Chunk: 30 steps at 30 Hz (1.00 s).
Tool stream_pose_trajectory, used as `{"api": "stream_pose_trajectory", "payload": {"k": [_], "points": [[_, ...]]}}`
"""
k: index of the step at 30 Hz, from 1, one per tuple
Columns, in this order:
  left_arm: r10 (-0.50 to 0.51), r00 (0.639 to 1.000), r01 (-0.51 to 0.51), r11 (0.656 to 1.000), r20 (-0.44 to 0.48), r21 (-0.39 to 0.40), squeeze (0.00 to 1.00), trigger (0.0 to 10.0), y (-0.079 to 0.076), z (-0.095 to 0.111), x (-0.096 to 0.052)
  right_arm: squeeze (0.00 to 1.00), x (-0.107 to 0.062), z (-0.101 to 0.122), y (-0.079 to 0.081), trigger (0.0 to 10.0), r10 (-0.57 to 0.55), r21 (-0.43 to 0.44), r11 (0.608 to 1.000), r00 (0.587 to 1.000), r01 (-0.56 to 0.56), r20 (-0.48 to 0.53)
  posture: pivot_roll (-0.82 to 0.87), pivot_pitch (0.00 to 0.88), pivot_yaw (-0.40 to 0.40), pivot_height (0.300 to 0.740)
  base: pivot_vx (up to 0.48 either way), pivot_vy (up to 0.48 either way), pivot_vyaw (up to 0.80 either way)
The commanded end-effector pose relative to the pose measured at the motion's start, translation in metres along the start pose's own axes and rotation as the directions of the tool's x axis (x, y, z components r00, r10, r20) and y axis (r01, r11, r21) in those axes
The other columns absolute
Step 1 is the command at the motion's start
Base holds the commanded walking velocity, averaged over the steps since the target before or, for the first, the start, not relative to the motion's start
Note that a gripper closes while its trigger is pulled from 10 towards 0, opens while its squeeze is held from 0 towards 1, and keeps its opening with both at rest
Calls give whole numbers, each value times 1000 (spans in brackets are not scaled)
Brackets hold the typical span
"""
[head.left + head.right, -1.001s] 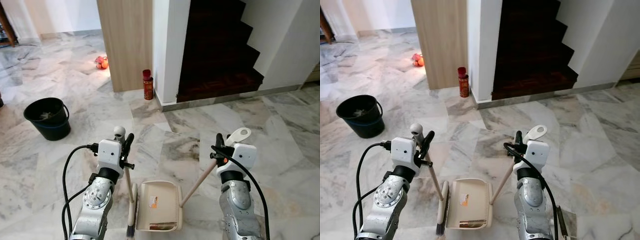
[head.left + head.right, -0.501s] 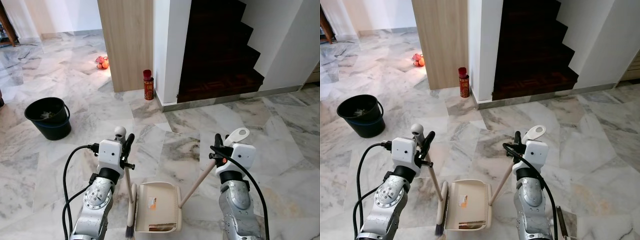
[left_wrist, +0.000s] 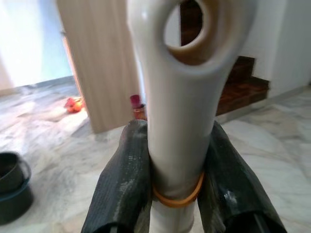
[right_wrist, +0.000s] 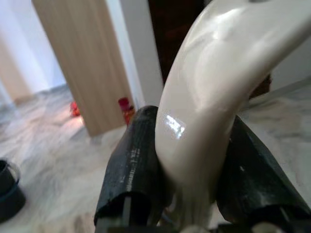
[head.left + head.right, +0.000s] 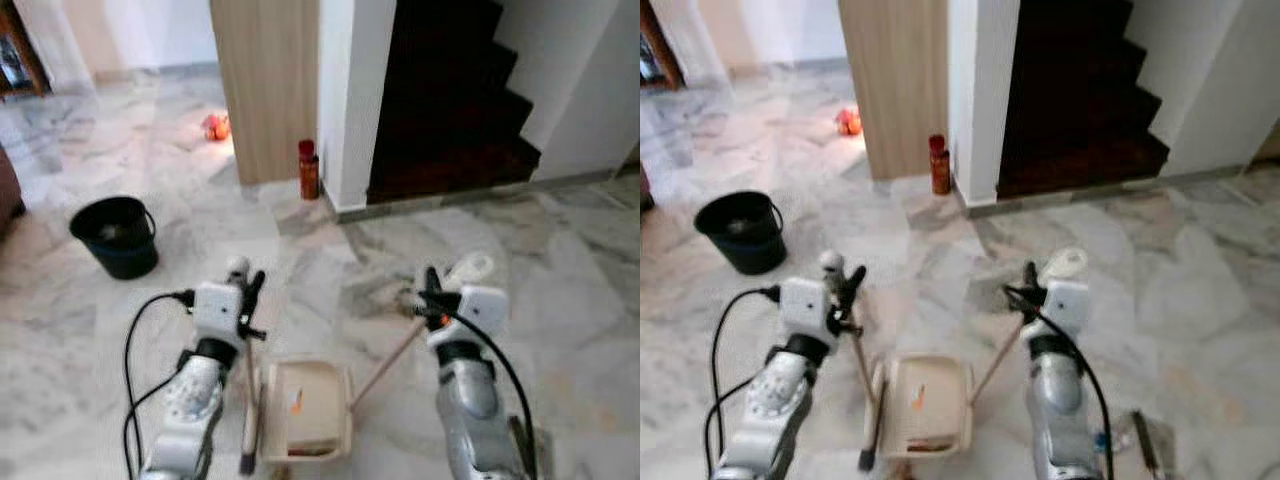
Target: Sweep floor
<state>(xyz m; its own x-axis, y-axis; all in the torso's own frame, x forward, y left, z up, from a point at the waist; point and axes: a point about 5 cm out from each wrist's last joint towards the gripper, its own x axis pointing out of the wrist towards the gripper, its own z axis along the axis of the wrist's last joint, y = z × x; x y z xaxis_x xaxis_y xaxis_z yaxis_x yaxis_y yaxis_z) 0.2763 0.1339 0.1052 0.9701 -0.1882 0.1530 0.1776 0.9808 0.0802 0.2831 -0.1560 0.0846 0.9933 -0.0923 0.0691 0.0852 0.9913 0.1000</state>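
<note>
The view has swung and blurred, so you're walking. Your left gripper (image 5: pixel 246 300) is clamped on the broom handle (image 3: pixel 182 121), your right gripper (image 5: pixel 432 298) on the dustpan handle (image 4: pixel 214 111). The dustpan (image 5: pixel 306 412) holds debris; the bucket (image 5: pixel 117 235) waits ahead, not yet reached.

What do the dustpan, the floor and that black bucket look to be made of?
Dustpan: probably plastic, cream; its handle looks glossy in the right wrist view. Floor: polished marble or marble-look tile, grey-veined with seams. Bucket: probably plastic, dull black; too blurred to be sure.
</note>
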Motion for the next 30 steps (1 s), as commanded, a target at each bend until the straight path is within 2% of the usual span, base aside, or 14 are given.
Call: {"api": "stream_pose_trajectory", "payload": {"k": [1,7,18,25,30], "points": [[0,998,-1,1000,56,14,0,10000,3,13,4,0,4,12,5,10000,13,2,1000,998,-13,55,74,0,-10,740,0,412,0],[0,999,-1,1000,55,16,0,10000,3,13,4,0,4,12,6,10000,18,-1,1000,998,-18,52,77,0,-10,740,0,407,0],[1,999,-2,1000,51,22,0,10000,4,13,4,0,4,12,8,10000,20,-3,1000,998,-20,52,78,1,-6,740,0,366,678],[2,999,-3,1000,48,23,0,10000,4,13,4,0,3,12,8,10000,22,-1,1000,999,-22,49,78,1,-5,740,0,337,0],[0,999,-2,999,51,32,0,10000,4,14,4,0,4,12,9,10000,24,-1,1000,998,-24,49,79,2,-4,740,0,0,489]]}}
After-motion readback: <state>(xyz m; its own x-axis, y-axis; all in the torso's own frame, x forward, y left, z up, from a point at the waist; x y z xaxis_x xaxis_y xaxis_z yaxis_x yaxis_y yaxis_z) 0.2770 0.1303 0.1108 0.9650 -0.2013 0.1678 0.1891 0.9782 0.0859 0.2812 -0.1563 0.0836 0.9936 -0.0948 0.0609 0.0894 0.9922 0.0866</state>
